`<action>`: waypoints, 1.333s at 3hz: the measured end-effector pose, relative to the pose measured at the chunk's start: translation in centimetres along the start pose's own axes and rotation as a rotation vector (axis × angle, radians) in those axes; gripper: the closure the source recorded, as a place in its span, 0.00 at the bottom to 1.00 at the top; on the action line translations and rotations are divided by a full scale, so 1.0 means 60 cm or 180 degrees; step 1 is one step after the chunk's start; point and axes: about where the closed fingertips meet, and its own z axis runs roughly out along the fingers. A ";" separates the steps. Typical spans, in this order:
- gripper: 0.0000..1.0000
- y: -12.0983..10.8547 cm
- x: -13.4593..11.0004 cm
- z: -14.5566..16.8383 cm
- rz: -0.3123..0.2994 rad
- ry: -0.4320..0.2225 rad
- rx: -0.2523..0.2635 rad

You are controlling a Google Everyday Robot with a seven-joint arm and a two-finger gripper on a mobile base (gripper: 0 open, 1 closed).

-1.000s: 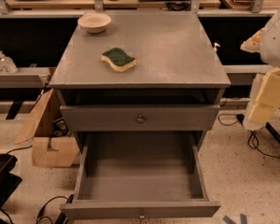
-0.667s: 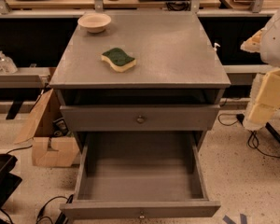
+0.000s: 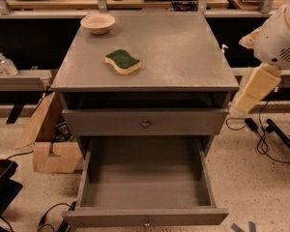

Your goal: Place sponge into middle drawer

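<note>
The sponge, dark green on top with a pale yellow body, lies flat on the left half of the grey cabinet top. The middle drawer is pulled fully open below it, and its deep grey inside holds nothing. My gripper is in view. Its white wrist housing and beige fingers show at the right edge, beside the cabinet's right side and apart from the sponge.
A round beige bowl stands at the back left of the top. The shut knobbed drawer front sits above the open drawer. A cardboard box lies on the floor at the left, and cables at the right.
</note>
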 end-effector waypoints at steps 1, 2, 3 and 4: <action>0.00 -0.076 -0.038 0.054 0.0160 -0.0409 0.0228; 0.00 -0.121 -0.091 0.100 0.0346 -0.0840 0.0423; 0.00 -0.145 -0.175 0.125 0.0580 -0.1330 0.0667; 0.00 -0.162 -0.179 0.115 0.0581 -0.1383 0.0789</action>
